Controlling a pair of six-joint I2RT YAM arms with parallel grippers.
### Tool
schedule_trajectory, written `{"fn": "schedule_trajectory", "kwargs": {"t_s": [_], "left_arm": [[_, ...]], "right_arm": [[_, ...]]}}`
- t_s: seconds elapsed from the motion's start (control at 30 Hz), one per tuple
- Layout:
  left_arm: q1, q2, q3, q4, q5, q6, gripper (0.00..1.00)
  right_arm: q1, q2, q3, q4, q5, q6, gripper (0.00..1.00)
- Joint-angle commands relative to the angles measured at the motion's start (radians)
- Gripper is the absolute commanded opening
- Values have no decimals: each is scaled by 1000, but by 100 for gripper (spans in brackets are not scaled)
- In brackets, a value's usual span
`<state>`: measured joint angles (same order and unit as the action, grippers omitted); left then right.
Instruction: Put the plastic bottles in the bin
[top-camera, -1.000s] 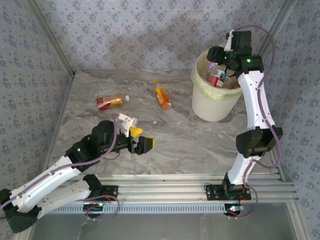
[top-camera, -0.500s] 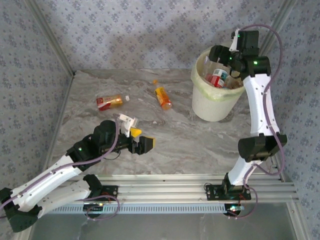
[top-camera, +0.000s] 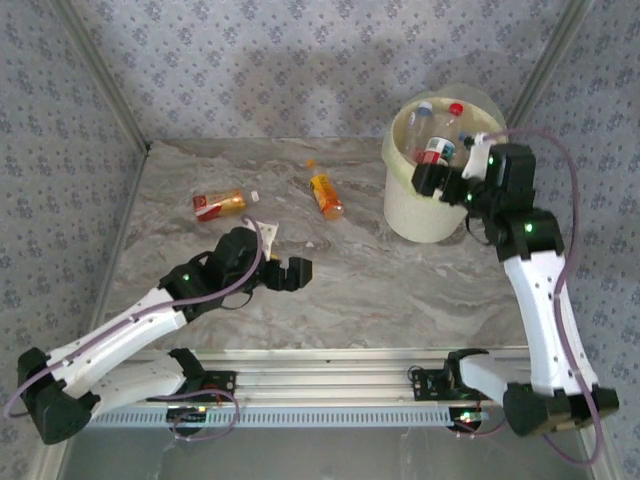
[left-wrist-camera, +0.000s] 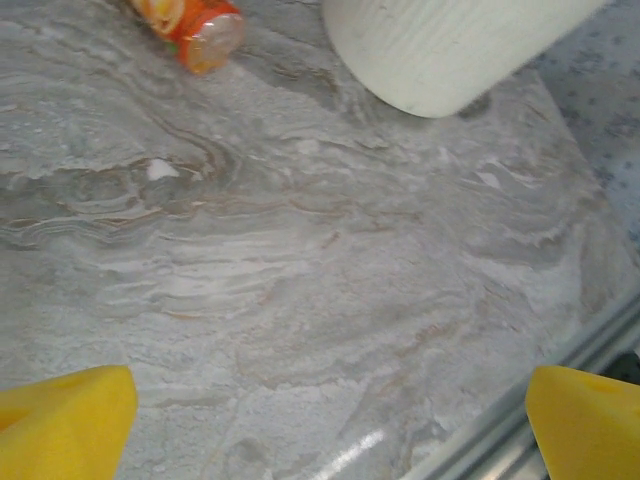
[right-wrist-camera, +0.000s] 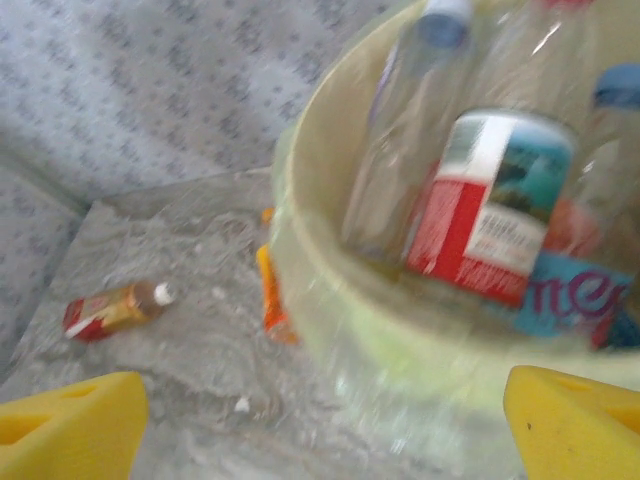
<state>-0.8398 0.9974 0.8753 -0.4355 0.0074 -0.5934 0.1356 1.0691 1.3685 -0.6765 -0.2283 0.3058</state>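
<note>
The bin (top-camera: 428, 205), a white bucket with a pale green liner, stands at the back right and holds several plastic bottles, one red-labelled (top-camera: 436, 151). Two bottles lie on the marble: a red-labelled one (top-camera: 219, 204) at the left and an orange one (top-camera: 325, 195) near the middle. My right gripper (top-camera: 432, 180) hangs open at the bin's near rim with nothing in it. Its wrist view looks into the bin (right-wrist-camera: 300, 250) at the red-labelled bottle (right-wrist-camera: 495, 215). My left gripper (top-camera: 288, 272) is open and empty over bare table, with the orange bottle (left-wrist-camera: 195, 25) far ahead.
A small orange cap (top-camera: 310, 163) is on the back end of the orange bottle. Patterned walls close the left, back and right sides. Aluminium rails (top-camera: 350, 375) run along the near edge. The bin wall (left-wrist-camera: 450, 50) rises ahead and to the right of my left gripper.
My right arm has drawn back from over the bin to its near rim, its jaws spreading wider. My left arm has swung forward and turned.
</note>
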Motion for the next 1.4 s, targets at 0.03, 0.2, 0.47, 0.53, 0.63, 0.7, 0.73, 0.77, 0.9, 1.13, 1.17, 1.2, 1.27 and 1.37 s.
{"fn": "schedule_trajectory", "kwargs": {"t_s": [0.03,0.2,0.47,0.53,0.63,0.7,0.73,0.77,0.9,1.13,1.17,1.2,1.27,1.37], "left_arm": [[82,98,69,-3,29,-48,100],[162,249,170,3,85,-66,100],[233,536,376,-6,124,-142,100],[240,617,440,-14,142,-153,100],[245,736,542,-49,141,-152,100],[246,808,605,-63,138,-150,100],[249,845,635,-70,135,-150,100],[252,880,660,-70,134,-151,100],[274,996,729,-45,138,-157,100],[303,1125,801,33,203,-173,100],[305,1139,806,50,216,-181,100],[306,1149,809,67,226,-188,100],[306,1166,811,108,251,-202,100],[307,1182,809,155,274,-220,100]], "right_arm": [[88,-141,-147,57,-47,47,98],[234,-254,-294,59,51,81,100],[454,-313,-433,53,244,136,100],[512,-322,-460,55,290,153,100],[589,-328,-491,55,359,174,100],[629,-328,-502,48,392,186,100],[649,-330,-508,45,407,193,100],[667,-330,-514,46,419,200,100],[712,-330,-530,36,450,221,100],[753,-343,-537,-5,494,243,100],[753,-345,-540,-7,495,245,100],[756,-347,-542,-10,495,247,100],[757,-348,-545,-11,498,253,100],[763,-348,-548,-16,499,260,100]]}}
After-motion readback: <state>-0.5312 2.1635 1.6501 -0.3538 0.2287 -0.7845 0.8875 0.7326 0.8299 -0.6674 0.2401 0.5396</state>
